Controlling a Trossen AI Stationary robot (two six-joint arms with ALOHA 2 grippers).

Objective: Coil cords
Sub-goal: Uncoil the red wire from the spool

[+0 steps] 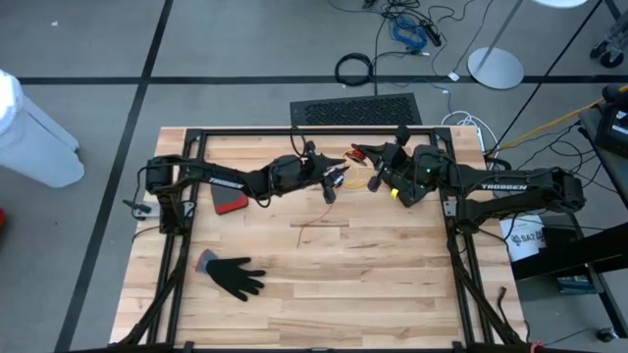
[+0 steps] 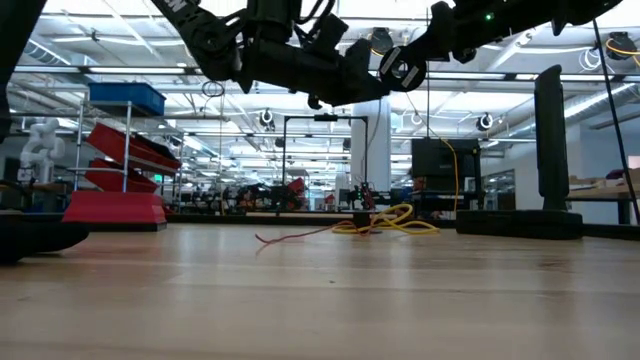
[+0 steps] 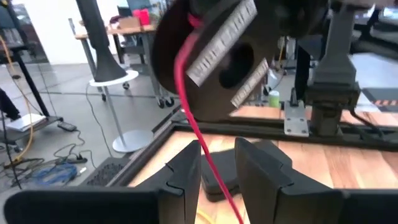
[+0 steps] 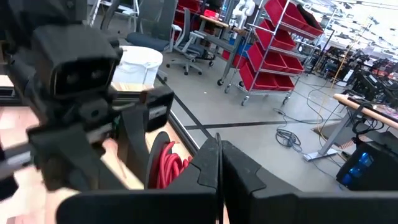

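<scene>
High view: left claw [image 1: 334,179] and right claw [image 1: 378,169] meet nose to nose at the far middle of the desk [image 1: 392,284]. Loose tail of a thin red cord [image 1: 316,225] trails nearer across the wood. Black glove [image 1: 234,277] lies near left, well apart.

Low view: both arms up off the desk. Yellow cord [image 2: 398,220] heaped at the far side, red tail lying slack beside it.

Left wrist view: fingers apart with a narrow gap, red cord running through and up toward the right claw; not visibly pinched.

Right wrist view: fingers pressed together. Red loops bunched just beyond; cannot tell whether a strand is nipped.

Judged light, limp and springy, apt to unwind. Best taken across the gathered loops, not by the tail.

Smooth planked wood. Open workshop beyond, with red bin racks, stands and floor cables.
</scene>
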